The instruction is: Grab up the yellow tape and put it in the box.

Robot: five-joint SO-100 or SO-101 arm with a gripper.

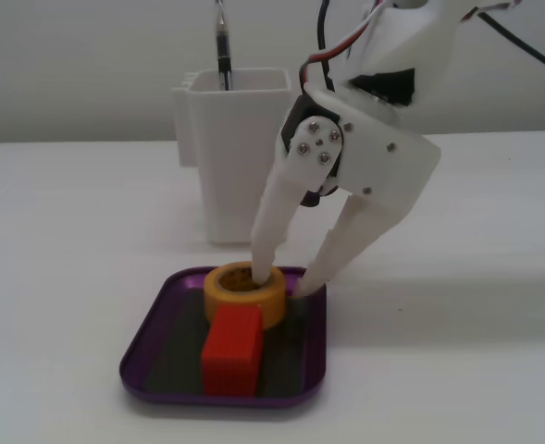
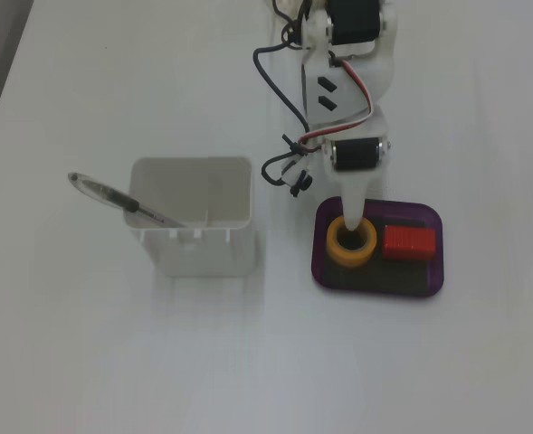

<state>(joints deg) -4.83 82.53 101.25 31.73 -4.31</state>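
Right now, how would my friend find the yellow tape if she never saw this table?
Find the tall white container with a pen in it; the flat purple box lies close by. Inside it the yellow tape sits against a red block. It is the only round ring, and one white gripper finger pokes down its hole.

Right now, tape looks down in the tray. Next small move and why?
Probably lift the end effector straight up. The yellow tape already sits flat on the purple tray beside the red block, jaws spread, one finger still inside the core. A sideways pull would likely drag the roll.
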